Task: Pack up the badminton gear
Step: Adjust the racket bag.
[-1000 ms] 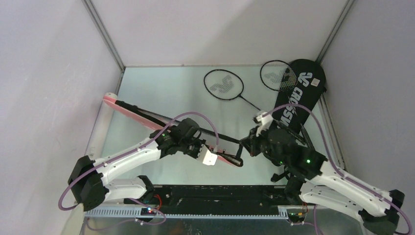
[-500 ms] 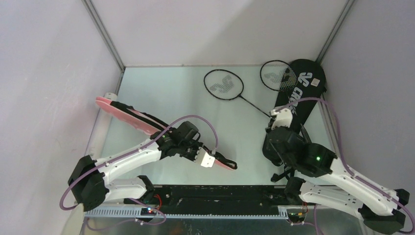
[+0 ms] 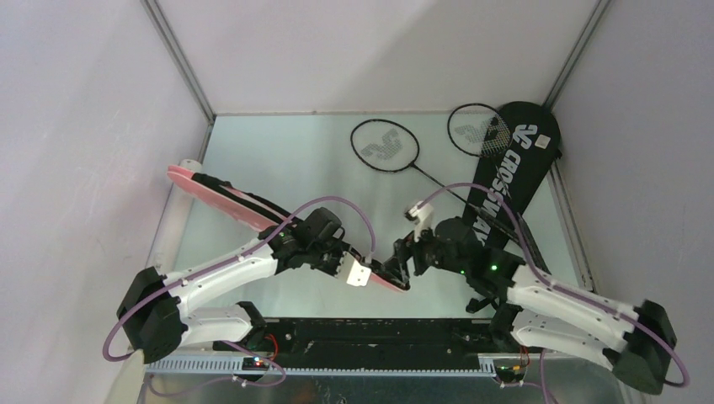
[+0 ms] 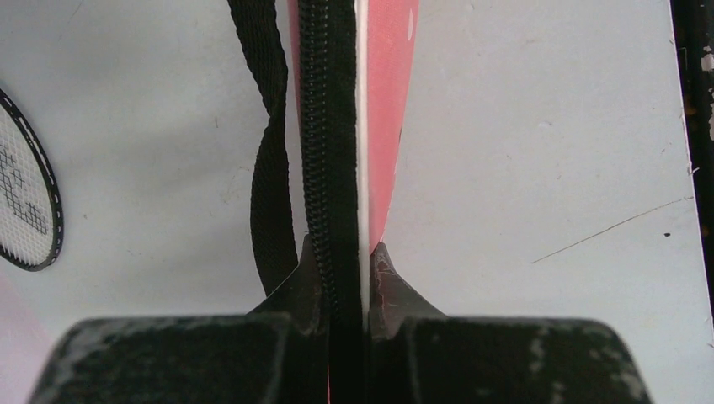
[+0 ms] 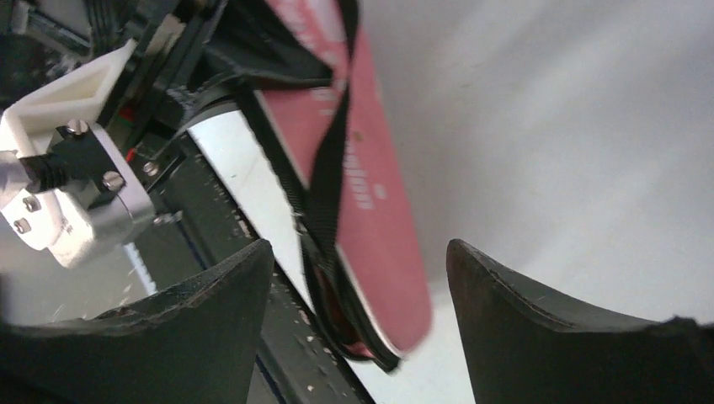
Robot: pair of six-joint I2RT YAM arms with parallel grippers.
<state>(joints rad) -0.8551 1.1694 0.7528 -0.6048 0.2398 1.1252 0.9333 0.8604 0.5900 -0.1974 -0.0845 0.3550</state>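
The pink bag (image 3: 221,196) lies slantwise from the back left to the near middle. My left gripper (image 3: 341,252) is shut on its zipper edge; in the left wrist view the gripper (image 4: 343,252) pinches the black zipper (image 4: 324,126) and pink cloth (image 4: 389,101). My right gripper (image 3: 402,259) stands open at the bag's narrow end. In the right wrist view that pink end (image 5: 370,194) and its black strap (image 5: 328,168) sit between the open fingers of the gripper (image 5: 358,248). The black bag (image 3: 514,160) lies at the back right. One black racket (image 3: 385,145) lies beside it, another (image 3: 478,130) partly on it.
Grey walls close in the table on three sides, with metal posts at the back corners. The black base rail (image 3: 379,328) runs along the near edge. A loose black strap (image 4: 268,168) hangs beside the zipper. A racket head (image 4: 25,202) shows at the left wrist view's edge.
The right gripper let go of the strap, swung off to the right, then came back to the bag's narrow end with its jaws open. The left gripper kept its hold.
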